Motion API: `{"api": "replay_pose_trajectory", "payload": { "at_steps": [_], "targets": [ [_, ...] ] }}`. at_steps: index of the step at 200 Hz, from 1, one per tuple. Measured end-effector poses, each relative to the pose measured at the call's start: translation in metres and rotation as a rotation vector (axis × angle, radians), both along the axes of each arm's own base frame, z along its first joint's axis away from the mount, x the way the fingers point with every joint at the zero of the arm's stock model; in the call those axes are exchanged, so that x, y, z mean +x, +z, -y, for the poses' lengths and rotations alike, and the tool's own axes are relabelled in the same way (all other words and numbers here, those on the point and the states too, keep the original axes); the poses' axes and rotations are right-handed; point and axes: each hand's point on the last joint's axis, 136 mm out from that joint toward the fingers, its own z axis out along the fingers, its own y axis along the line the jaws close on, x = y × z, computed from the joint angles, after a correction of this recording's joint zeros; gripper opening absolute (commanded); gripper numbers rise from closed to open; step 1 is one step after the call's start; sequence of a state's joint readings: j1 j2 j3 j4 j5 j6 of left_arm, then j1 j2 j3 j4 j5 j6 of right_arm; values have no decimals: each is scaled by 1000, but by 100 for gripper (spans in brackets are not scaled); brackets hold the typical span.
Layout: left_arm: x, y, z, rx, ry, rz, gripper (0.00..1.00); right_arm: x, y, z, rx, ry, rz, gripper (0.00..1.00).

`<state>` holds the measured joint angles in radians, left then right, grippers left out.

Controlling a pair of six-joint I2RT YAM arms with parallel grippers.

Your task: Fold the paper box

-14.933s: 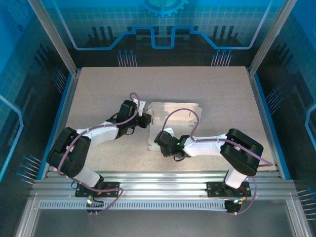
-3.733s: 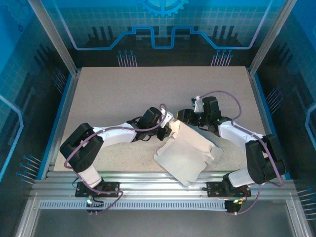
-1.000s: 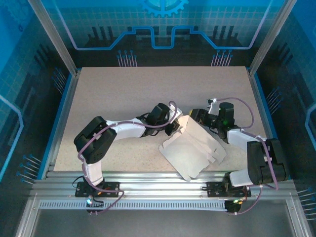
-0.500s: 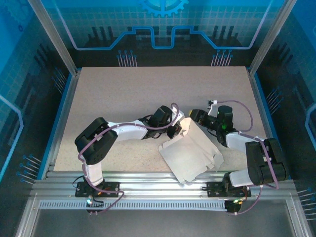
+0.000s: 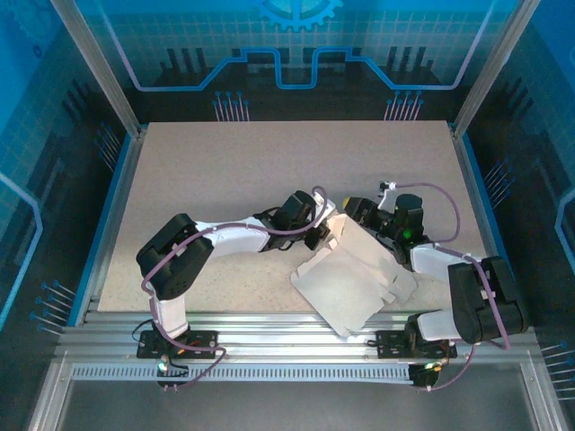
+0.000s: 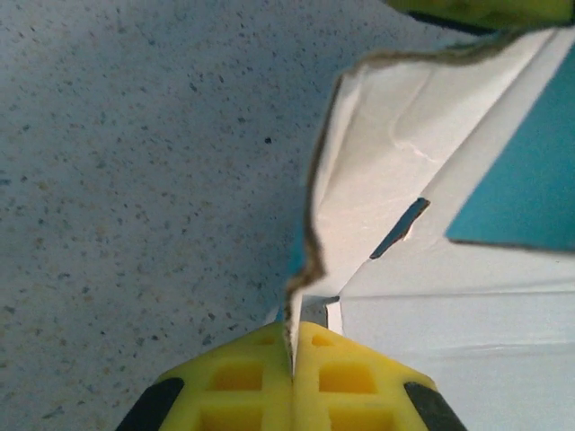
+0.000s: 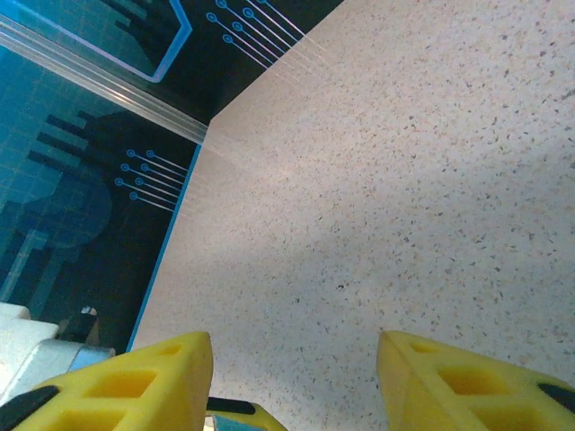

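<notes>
Paper box [image 5: 355, 278], grey-white side up, lies skewed on the near-right of the speckled table [image 5: 225, 171], nearest corner over the front rail [image 5: 269, 325]; left gripper [image 6: 292, 348] pinched tight on its far-left edge; right gripper [image 7: 295, 355] parted, empty, at the box's far edge.

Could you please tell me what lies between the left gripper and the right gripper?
The far corner of the paper box, in the top view: the left gripper pinches its edge, and the right gripper stands open just beyond it.
</notes>
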<state>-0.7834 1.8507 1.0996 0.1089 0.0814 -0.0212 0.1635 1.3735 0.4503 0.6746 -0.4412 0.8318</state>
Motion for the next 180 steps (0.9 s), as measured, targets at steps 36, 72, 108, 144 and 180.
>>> {"api": "replay_pose_trajectory", "payload": {
  "at_steps": [36, 72, 108, 144, 180],
  "targets": [
    [9, 9, 0, 4, 3, 29, 1, 1, 1, -2, -1, -8, 9, 53],
    [19, 6, 2, 18, -3, 48, 2, 5, 1, -1, 6, -26, 12, 53],
    [28, 0, 4, 14, -7, 42, 3, 10, -6, 3, 5, -59, -4, 53],
    [27, 0, 7, -2, -19, 32, 3, 17, -13, 5, 9, -83, -11, 54],
    [22, -3, 8, -11, -36, 23, 3, 21, -19, 9, 5, -113, -20, 55]
  ]
}}
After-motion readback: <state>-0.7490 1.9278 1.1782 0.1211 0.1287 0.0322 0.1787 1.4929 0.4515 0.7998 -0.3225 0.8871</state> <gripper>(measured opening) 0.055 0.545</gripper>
